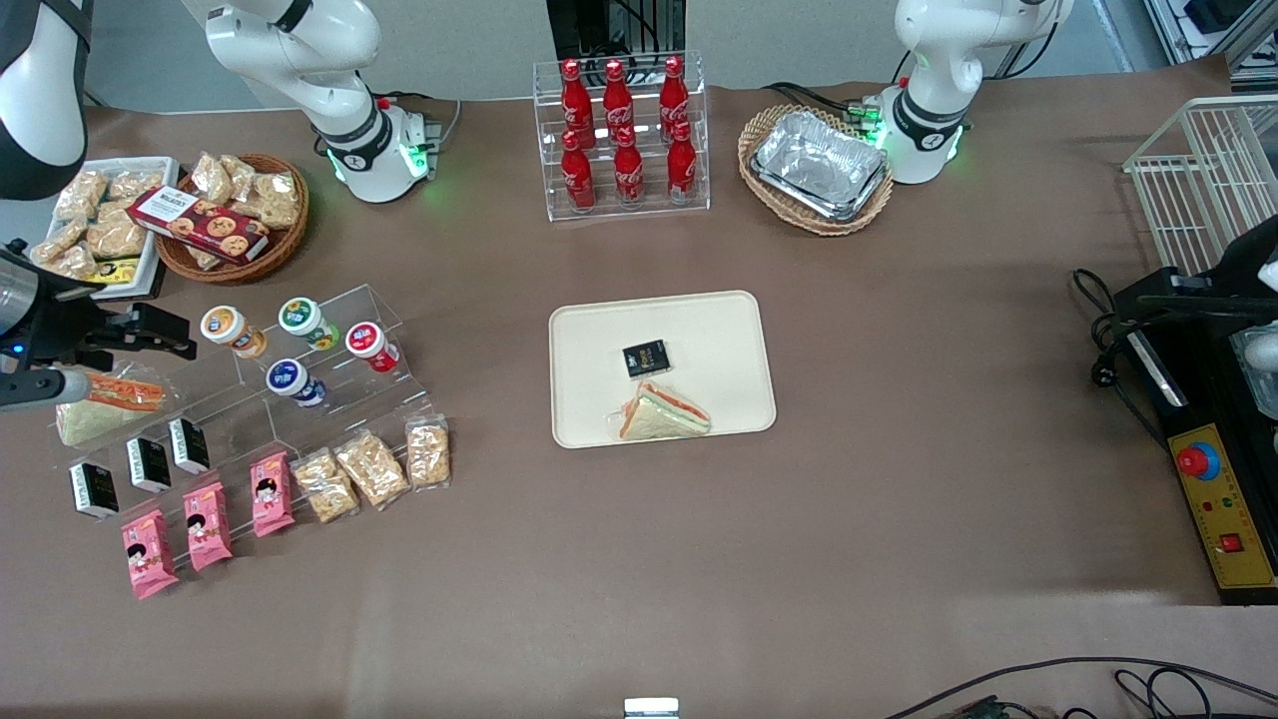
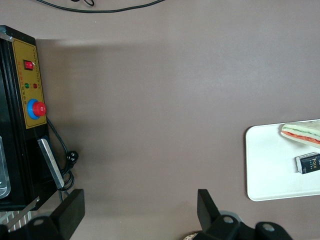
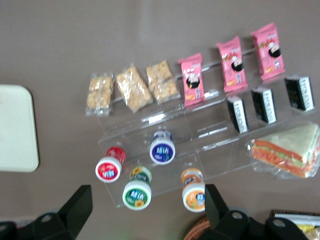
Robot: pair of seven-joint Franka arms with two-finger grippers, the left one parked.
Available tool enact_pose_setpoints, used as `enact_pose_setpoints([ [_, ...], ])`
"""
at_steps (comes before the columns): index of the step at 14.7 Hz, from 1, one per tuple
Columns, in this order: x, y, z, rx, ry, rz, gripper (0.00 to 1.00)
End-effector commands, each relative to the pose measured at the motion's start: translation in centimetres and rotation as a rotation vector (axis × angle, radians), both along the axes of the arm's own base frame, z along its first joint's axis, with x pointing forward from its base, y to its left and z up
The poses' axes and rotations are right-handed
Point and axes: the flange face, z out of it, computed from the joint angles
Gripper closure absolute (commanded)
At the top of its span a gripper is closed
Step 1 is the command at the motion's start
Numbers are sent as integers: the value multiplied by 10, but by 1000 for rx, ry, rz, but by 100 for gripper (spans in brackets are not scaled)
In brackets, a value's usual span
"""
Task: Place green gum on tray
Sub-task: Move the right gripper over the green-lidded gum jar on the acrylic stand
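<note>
Green gum (image 3: 137, 194) sits on stand below open end effector (image 3: 145, 210).

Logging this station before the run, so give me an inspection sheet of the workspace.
Surface: brown table, no spills seen.
Job's things: green gum on the clear tiered rack, uppermost step, between the orange-lidded jar and red-lidded jar. Tray mid-table, holding a sandwich and a small black packet.
Clutter: blue-lidded jar, pink packets, cola bottles, foil trays in a basket.
Grippers: gripper above the rack, jaws open, holding nothing.
Cables: black cables by the control box, more at the table edge nearest the camera.
Surroundings: white wire basket.
</note>
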Motion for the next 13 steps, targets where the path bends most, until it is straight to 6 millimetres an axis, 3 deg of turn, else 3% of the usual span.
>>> enact_pose_setpoints([
  [1,-19,4,1,14,46,22,0],
  [4,-51,16,8,17,28,35,0],
  [8,-98,16,-5,19,-38,41,0],
  [13,-137,16,-54,21,-79,42,0],
])
